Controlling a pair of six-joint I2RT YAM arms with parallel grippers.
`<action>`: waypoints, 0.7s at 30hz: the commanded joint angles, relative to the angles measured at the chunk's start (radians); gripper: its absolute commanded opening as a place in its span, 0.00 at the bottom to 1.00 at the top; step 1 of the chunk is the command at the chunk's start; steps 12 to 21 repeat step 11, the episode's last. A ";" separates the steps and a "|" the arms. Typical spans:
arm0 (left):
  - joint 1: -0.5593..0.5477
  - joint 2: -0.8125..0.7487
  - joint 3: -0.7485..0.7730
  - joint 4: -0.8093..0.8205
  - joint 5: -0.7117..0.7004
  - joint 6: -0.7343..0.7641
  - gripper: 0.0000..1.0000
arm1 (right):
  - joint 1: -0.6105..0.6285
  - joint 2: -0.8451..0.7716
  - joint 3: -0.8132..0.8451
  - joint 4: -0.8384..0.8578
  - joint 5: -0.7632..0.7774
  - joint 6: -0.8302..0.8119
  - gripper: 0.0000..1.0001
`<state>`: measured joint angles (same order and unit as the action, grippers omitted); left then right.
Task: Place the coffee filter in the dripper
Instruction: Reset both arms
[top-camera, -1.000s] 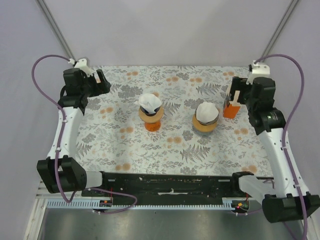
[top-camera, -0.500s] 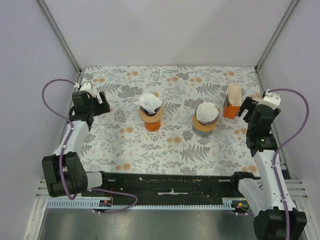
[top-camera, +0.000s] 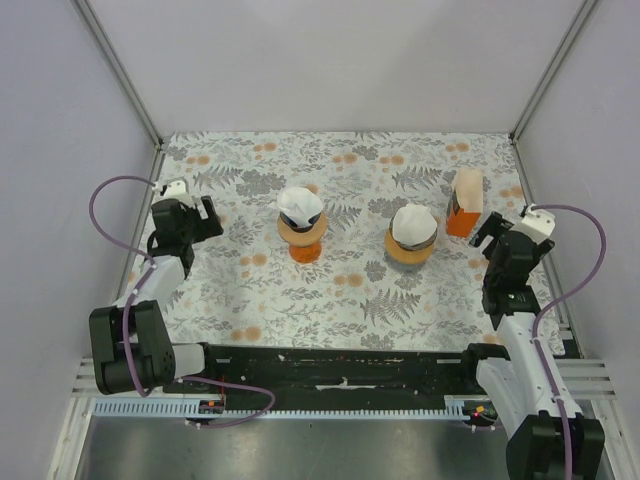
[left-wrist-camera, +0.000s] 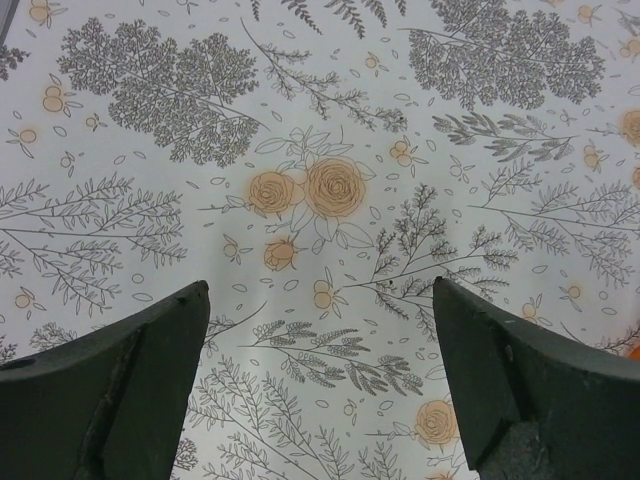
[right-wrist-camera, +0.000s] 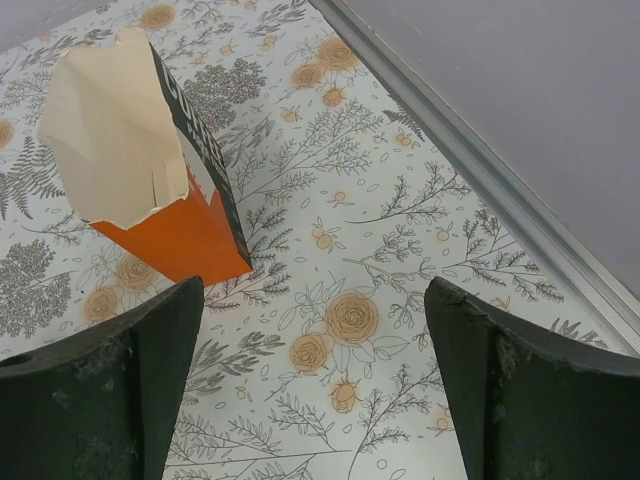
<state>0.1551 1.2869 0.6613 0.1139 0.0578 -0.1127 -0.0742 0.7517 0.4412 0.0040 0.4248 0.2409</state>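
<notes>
Two drippers stand mid-table in the top view. The left dripper (top-camera: 301, 240) has a wooden collar on an orange base, and a white coffee filter (top-camera: 300, 204) sits in its top. The right dripper (top-camera: 410, 251) has a dark rim and also carries a white filter (top-camera: 412, 223). My left gripper (top-camera: 207, 221) is open and empty, low over the cloth far left of both; in its wrist view, left gripper (left-wrist-camera: 320, 385) shows only patterned cloth between the jaws. My right gripper (top-camera: 487, 232) is open and empty, just near of the orange filter box (top-camera: 465, 204).
The orange box (right-wrist-camera: 160, 190), with cream paper filters sticking out of its open top, stands up and to the left of my right gripper (right-wrist-camera: 315, 385). The metal frame rail (right-wrist-camera: 480, 170) and grey wall run close along the right. Floral cloth (top-camera: 340, 300) covers the table.
Both arms have folded back and dropped lower, toward the near side edges of the table. Both grippers stayed open. The drippers, filters and box have not moved.
</notes>
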 joint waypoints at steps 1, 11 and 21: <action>0.000 -0.012 -0.055 0.136 -0.030 0.027 0.97 | -0.003 -0.017 -0.016 0.096 0.042 0.017 0.98; -0.003 -0.044 -0.104 0.191 -0.013 -0.007 0.96 | -0.003 -0.011 -0.036 0.120 0.029 0.020 0.98; -0.003 -0.044 -0.104 0.191 -0.013 -0.007 0.96 | -0.003 -0.011 -0.036 0.120 0.029 0.020 0.98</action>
